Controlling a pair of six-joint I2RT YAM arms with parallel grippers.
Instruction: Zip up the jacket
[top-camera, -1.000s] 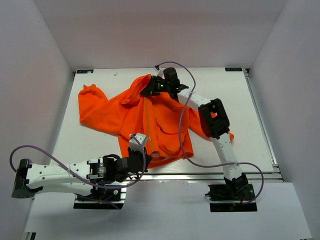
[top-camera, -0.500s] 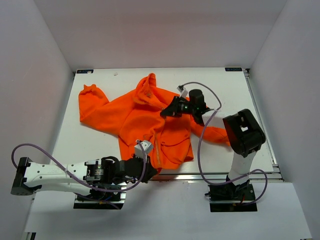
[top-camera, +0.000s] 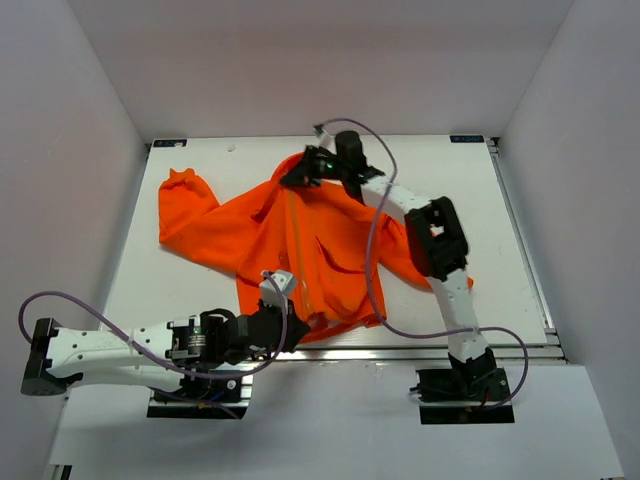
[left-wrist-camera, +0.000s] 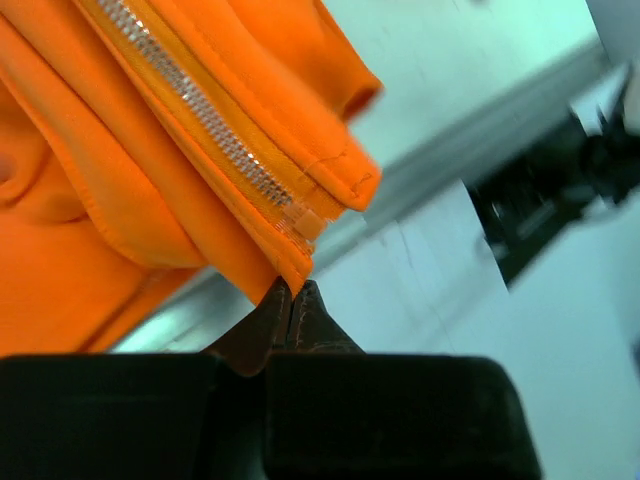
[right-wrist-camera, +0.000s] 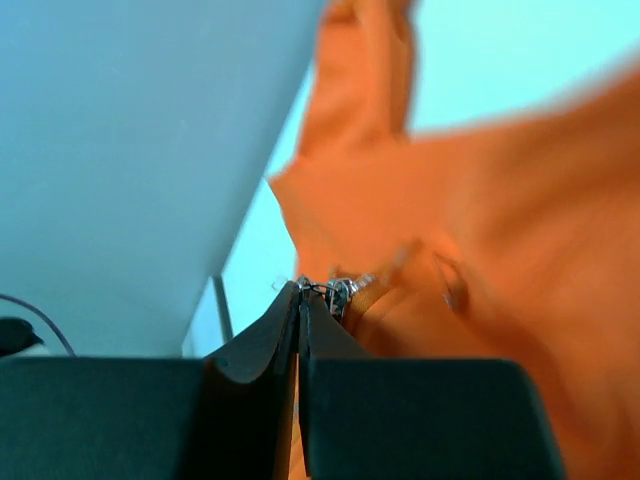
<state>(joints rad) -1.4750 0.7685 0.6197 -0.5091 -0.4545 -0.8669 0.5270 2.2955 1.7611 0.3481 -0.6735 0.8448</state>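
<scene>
Now likely final stretch: left gripper (left-wrist-camera: 292, 298) clenched on jacket (top-camera: 250, 235) hem, right gripper (right-wrist-camera: 300, 297) pinching zipper pull (right-wrist-camera: 340, 291) near collar. Next: seat slider fully, then release.

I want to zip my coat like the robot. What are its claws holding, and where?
The left gripper pinches the jacket at its bottom hem, beside the zipper's lower end. The right gripper pinches the zipper pull at the jacket's far end.
</scene>
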